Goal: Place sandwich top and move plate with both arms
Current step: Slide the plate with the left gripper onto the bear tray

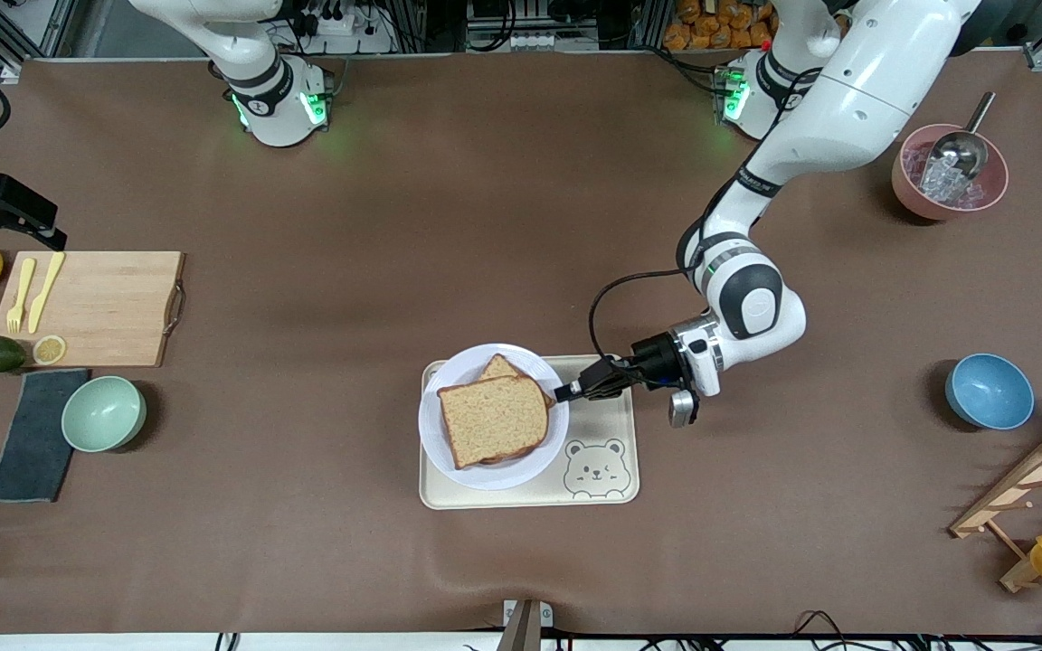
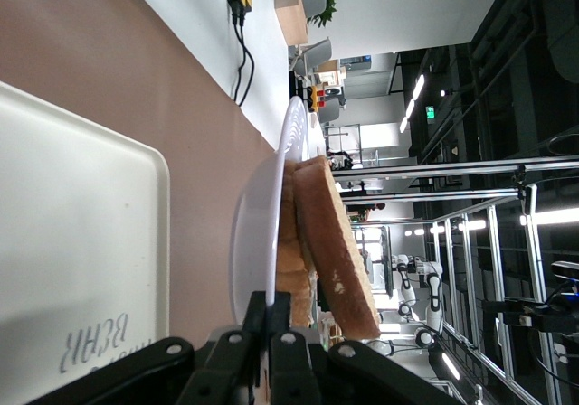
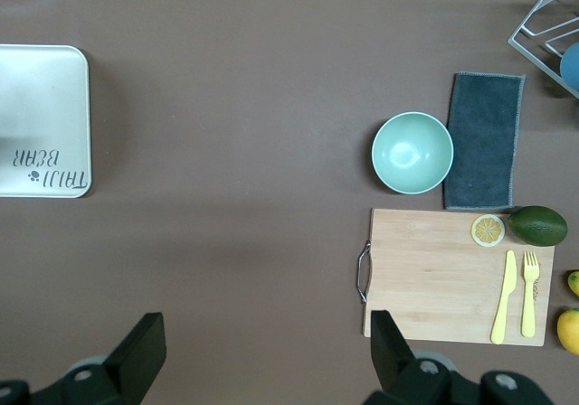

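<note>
Brown matting covers the whole table (image 1: 503, 226), and near its middle the left gripper (image 1: 566, 392) is closed tight on the rim of the plate (image 1: 449, 434) at the side toward the left arm's end. The left wrist view shows this grip edge-on: the black fingers (image 2: 271, 333) pinch the thin pale rim (image 2: 258, 233), and the sandwich top (image 2: 335, 251) lies on the stack of bread beneath it, which the front view gives only from above. From above, the sandwich top (image 1: 494, 418) sits slightly askew on the lower slice, whose corner peeks out on the side farther from the front camera. The plate is held well above the cream tray (image 1: 611, 479), whose bear drawing (image 1: 595, 468) lies bare beside the plate, nearer the front camera. The right gripper (image 3: 262, 355) waits with its fingers spread wide and nothing between them, high over the right arm's end of the table; the front view catches only a dark part of it at the edge. Its wrist view looks down on the cutting board (image 3: 434, 274), with a yellow knife (image 3: 502, 296), a yellow fork (image 3: 530, 292) and a lemon slice (image 3: 488, 230), and beside the board the green bowl (image 3: 412, 152), the grey cloth (image 3: 484, 138) and an avocado (image 3: 538, 225). Toward the left arm's end, the front view alone shows a blue bowl (image 1: 989, 391) and a pink bowl (image 1: 910, 185) holding ice and a metal scoop (image 1: 964, 145).
</note>
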